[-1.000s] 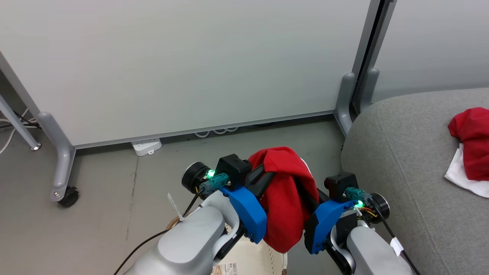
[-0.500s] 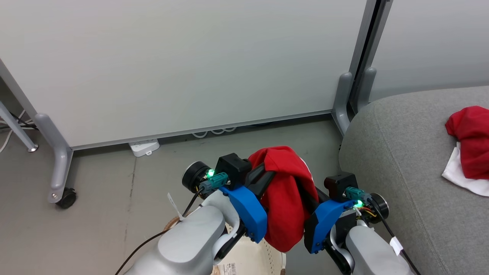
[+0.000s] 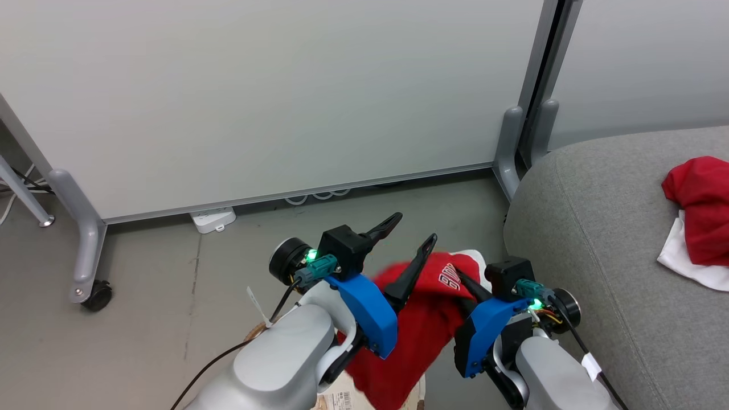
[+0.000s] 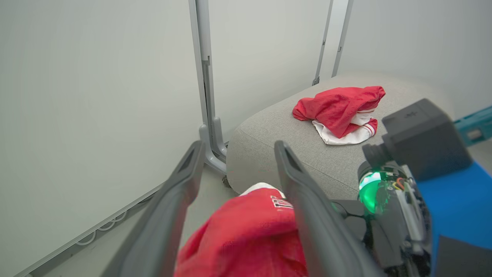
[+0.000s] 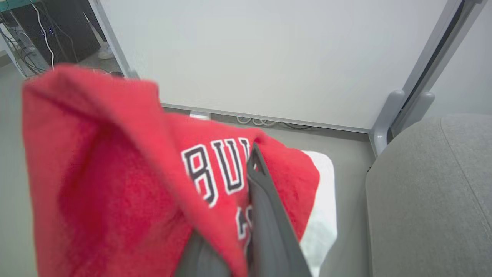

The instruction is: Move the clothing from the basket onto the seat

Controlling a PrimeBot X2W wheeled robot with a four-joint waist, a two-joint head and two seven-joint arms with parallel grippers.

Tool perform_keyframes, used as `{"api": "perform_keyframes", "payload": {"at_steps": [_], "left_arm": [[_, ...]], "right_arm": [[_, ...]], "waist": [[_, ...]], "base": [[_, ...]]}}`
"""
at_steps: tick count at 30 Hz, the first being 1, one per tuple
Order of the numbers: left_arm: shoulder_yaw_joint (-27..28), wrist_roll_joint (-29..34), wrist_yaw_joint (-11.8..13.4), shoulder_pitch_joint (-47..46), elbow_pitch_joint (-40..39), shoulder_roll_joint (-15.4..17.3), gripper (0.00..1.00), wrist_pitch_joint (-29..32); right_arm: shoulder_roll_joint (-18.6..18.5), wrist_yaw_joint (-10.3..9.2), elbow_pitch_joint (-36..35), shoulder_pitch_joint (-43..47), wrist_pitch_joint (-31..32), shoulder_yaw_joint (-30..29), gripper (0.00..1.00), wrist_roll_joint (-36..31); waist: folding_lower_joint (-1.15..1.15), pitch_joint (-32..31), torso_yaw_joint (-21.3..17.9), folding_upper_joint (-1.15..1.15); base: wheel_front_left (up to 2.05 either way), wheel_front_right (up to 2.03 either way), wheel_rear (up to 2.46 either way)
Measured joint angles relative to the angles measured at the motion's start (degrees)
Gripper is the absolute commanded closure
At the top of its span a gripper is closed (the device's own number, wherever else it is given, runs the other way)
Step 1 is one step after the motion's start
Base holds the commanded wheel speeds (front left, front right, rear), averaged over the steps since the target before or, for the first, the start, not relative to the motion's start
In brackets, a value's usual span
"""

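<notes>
Basket (image 3: 340, 400) is sitting nearest, at the bottom edge. Above it the lettered red garment (image 3: 421, 324) is hanging, showing dark letters with white outlines and white trim on its far side, just left of the seat (image 3: 598, 245). Right gripper (image 3: 464, 282) is pinching it, fingers closed into the fabric. Left gripper (image 3: 411, 230) is standing spread wide and empty, fingers above the cloth. Half a second ago the garment was draped high over both grippers; now it is sagging lower off the right one alone. Farther right, the second red-and-white garment (image 3: 700, 210) is lying bunched on the seat.
</notes>
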Motion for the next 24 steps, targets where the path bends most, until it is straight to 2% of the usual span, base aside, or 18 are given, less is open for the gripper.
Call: {"api": "perform_keyframes", "payload": {"at_steps": [9, 16, 24], "left_arm": [[1.05, 1.32, -0.41, 1.31, 0.24, 0.00, 0.00, 0.00], [7.10, 5.95, -0.56, 7.01, -4.44, 2.02, 0.00, -0.03], [17.15, 12.65, -2.56, 18.80, -13.30, 4.79, 0.00, -0.05]], "right_arm": [[0.00, 0.00, 0.30, -0.01, -0.54, -0.24, 1.00, 0.23], [0.00, 0.01, 0.13, -0.07, -1.03, -1.35, 1.00, 0.01], [0.00, 0.00, -0.08, -0.57, -2.00, -5.20, 1.00, -1.07]], "waist": [[0.00, 0.04, 0.25, 0.00], [0.00, 0.41, 0.36, 0.00], [0.00, 0.98, 0.84, 0.00]], "base": [[0.00, 0.00, 0.00], [0.00, 0.00, 0.00], [0.00, 0.00, 0.00]]}}
